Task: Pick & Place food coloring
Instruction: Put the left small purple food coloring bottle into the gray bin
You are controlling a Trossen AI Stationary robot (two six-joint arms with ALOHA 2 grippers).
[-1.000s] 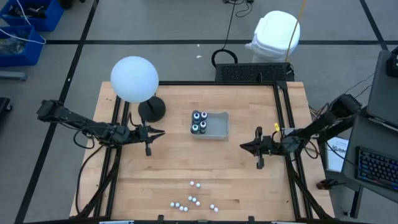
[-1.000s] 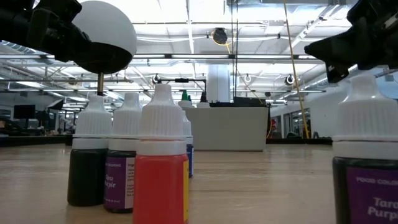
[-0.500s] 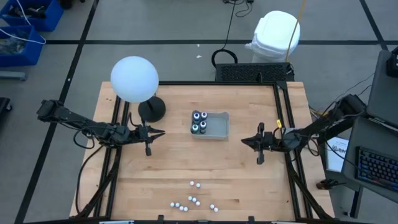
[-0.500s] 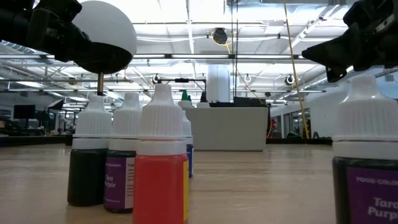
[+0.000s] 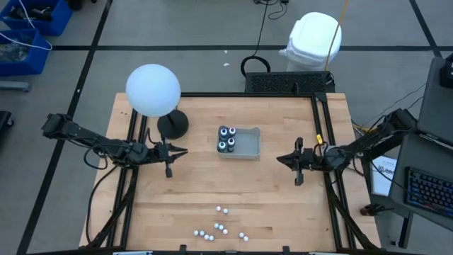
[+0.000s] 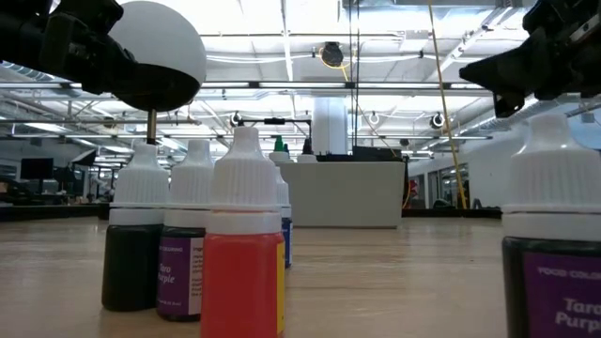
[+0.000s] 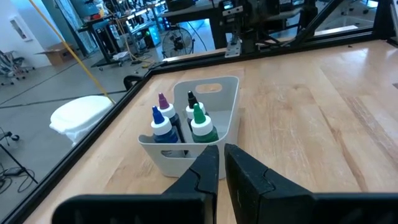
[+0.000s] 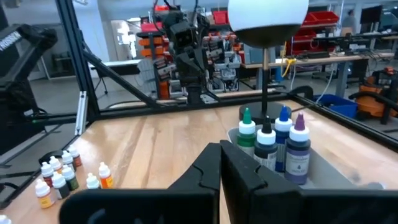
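Observation:
The food coloring is in two groups. Several bigger bottles with coloured tips stand upright in the left end of a grey tray at the table's middle; they also show in the left wrist view and the right wrist view. Several tiny white-capped vials stand near the table's near edge, close up in the low view. My left gripper hovers left of the tray, its fingers a thin slit apart with nothing between them. My right gripper hovers right of the tray, shut and empty.
A lamp with a white globe on a dark round base stands at the far left, just beyond my left gripper. Bare wood lies between the tray and the vials. A black frame runs along the table's edges.
My right gripper has drawn back a little toward the table's right edge and slightly toward the far edge, still shut and empty. The bottles, vials and tray have stayed in place.

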